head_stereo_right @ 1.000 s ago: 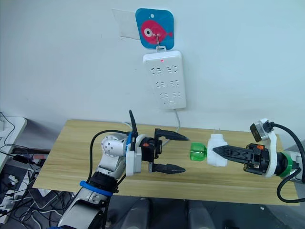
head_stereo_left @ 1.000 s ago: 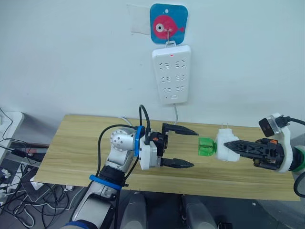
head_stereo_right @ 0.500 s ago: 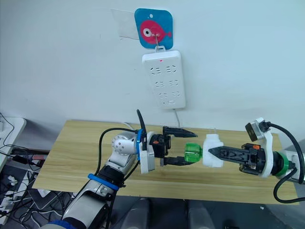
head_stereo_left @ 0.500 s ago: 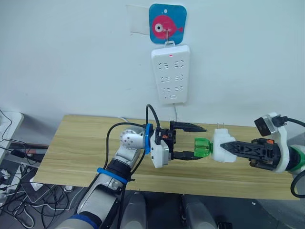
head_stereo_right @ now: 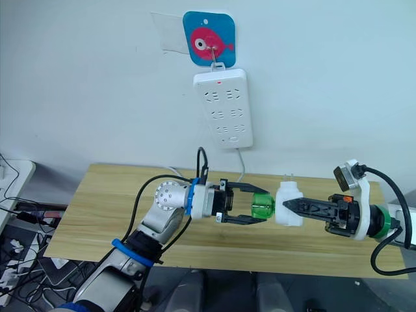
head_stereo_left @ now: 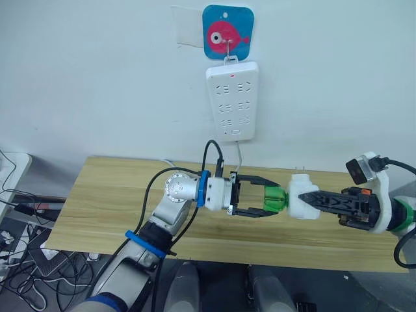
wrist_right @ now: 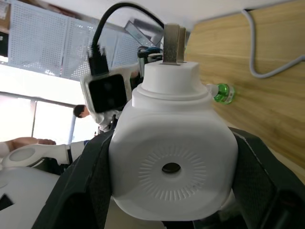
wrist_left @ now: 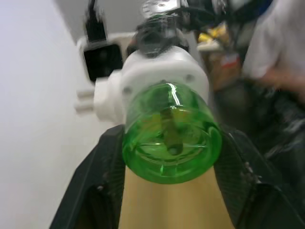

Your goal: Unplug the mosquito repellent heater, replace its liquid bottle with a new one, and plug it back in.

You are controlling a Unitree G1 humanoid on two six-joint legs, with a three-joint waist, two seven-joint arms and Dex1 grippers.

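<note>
The mosquito repellent heater (head_stereo_left: 299, 197), a small white unit with two prongs (wrist_right: 171, 42) pointing at the wall, is held above the wooden table (head_stereo_left: 104, 195) with my right gripper (head_stereo_left: 311, 198) shut on its body. Its green liquid bottle (head_stereo_left: 273, 200) sticks out sideways toward my left arm. My left gripper (head_stereo_left: 272, 201) has one black finger on each side of that bottle (wrist_left: 167, 143) and is shut on it. Another small green bottle (wrist_right: 222, 93) lies on the table beyond the heater.
A long white power strip (head_stereo_left: 232, 101) hangs on the wall under a fish sign (head_stereo_left: 227, 32), and its cable (wrist_right: 267, 57) trails down onto the table. Cables and a socket block lie on the floor at far left (head_stereo_left: 19, 260).
My left gripper moved right to the green bottle and narrowed its wide-open fingers onto it. The right gripper kept the heater and edged slightly left.
</note>
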